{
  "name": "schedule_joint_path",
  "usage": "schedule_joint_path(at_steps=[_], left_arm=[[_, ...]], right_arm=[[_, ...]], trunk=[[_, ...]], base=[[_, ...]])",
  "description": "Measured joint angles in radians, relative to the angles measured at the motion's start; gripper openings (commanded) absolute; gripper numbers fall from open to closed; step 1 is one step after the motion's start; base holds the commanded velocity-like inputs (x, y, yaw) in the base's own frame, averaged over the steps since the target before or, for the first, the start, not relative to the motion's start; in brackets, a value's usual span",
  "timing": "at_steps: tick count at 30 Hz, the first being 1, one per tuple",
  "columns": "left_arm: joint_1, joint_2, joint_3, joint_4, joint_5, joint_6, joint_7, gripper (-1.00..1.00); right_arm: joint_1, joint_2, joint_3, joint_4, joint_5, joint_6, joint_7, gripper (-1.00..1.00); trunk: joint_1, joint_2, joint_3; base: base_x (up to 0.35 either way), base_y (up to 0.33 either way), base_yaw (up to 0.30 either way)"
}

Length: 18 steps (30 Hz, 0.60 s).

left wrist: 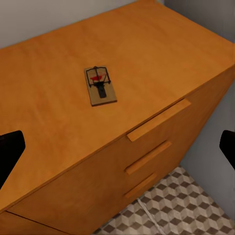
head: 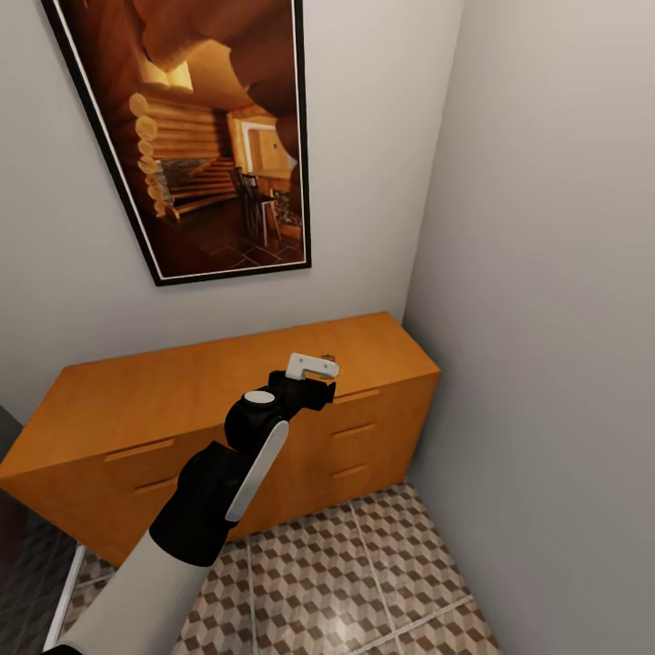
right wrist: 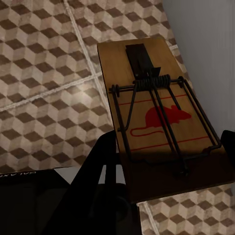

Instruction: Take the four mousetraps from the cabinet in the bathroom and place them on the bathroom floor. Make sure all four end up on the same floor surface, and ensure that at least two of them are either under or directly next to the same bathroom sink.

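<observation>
One brown wooden mousetrap (left wrist: 100, 85) with dark wire and a red bit lies flat on the orange-brown cabinet (left wrist: 147, 39) top, near its front edge. My left gripper (left wrist: 117, 147) hovers above it, open wide, its dark fingertips (left wrist: 10, 149) far apart. In the head view the left gripper (head: 314, 368) reaches over the cabinet (head: 182, 391). My right gripper (right wrist: 164, 156) is shut on a second mousetrap (right wrist: 147, 98) with a red mouse print, held over the cube-patterned floor (right wrist: 44, 73). The sink is out of view.
The cabinet stands in a corner against the back wall, with a grey wall (head: 546, 364) close on the right. Its drawers with bar handles (left wrist: 159, 120) are closed. A framed picture (head: 200, 136) hangs above. Tiled floor (head: 346, 564) lies in front, and a white strip (head: 18, 564) borders it at the left.
</observation>
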Motion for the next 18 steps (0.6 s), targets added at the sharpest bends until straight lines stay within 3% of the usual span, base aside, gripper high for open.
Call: schedule_joint_path(at_steps=[18], left_arm=[[0.006,0.001,0.004,0.000,0.000,0.000,0.000,1.00]], right_arm=[[0.001,0.000,0.000,0.000,0.000,-0.001,0.002,-1.00]], trunk=[[0.000,0.000,0.000]], base=[[0.002,-0.002,0.000]])
